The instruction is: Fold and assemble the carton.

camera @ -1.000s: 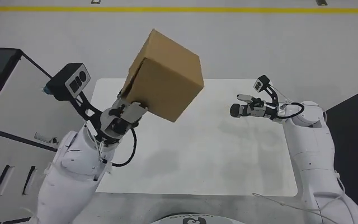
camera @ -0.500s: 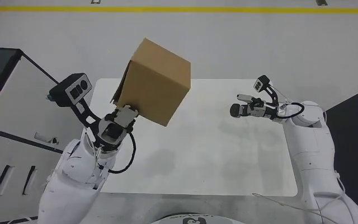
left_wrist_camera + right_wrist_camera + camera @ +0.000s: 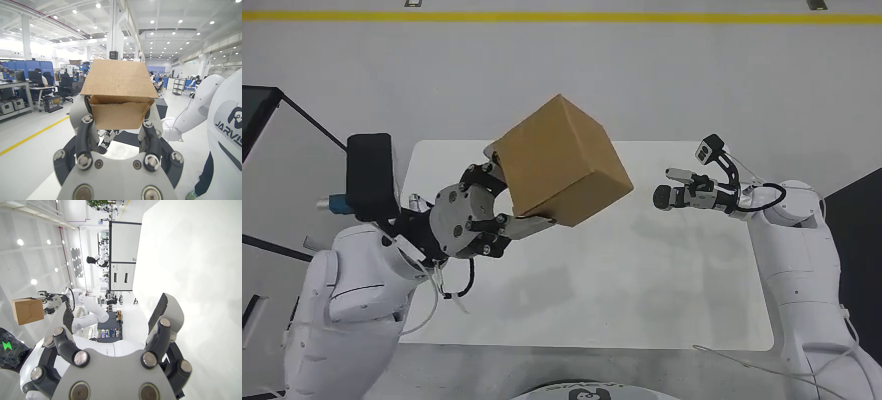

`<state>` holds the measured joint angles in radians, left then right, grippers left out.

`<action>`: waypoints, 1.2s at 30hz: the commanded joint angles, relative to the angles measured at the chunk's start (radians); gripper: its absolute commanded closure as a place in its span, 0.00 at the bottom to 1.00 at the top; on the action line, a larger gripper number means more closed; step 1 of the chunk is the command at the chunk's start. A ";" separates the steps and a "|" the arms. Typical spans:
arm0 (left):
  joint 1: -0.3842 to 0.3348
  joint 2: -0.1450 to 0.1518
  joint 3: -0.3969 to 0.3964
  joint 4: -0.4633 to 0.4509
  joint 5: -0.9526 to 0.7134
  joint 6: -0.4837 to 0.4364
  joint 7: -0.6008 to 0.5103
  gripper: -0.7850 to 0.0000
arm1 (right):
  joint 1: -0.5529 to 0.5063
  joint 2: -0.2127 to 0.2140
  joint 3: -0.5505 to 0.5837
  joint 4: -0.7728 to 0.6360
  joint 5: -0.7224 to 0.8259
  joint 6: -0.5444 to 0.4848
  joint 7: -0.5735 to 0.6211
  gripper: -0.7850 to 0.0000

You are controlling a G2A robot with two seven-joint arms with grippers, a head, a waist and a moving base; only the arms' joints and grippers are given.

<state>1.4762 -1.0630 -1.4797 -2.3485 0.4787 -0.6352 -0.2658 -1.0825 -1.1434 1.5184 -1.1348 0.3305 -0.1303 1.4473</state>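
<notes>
L pincer (image 3: 118, 113) clamped on boxy brown cardboard carton (image 3: 119, 83) — R pincer (image 3: 115, 305) apart

Left hand (image 3: 504, 200) raised, clamped on carton (image 3: 562, 160), right hand (image 3: 660, 197) held level, fingers (image 3: 160, 309) apart

White rectangular table (image 3: 662, 290), rounded corners, on grey floor (image 3: 692, 70)

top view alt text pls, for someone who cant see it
The left pincer holds a brown carton tilted in the air above the white table. The right pincer hangs open and empty over the table's right side.
</notes>
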 commanded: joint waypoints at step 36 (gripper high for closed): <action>-0.222 0.013 -0.095 -0.001 1.037 -0.198 0.430 1.00 | 0.000 0.000 0.000 0.000 0.000 0.000 0.000 0.00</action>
<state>1.2549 -1.0509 -1.5783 -2.3500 1.3880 -0.8538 0.0824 -1.0825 -1.1434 1.5184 -1.1348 0.3305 -0.1303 1.4473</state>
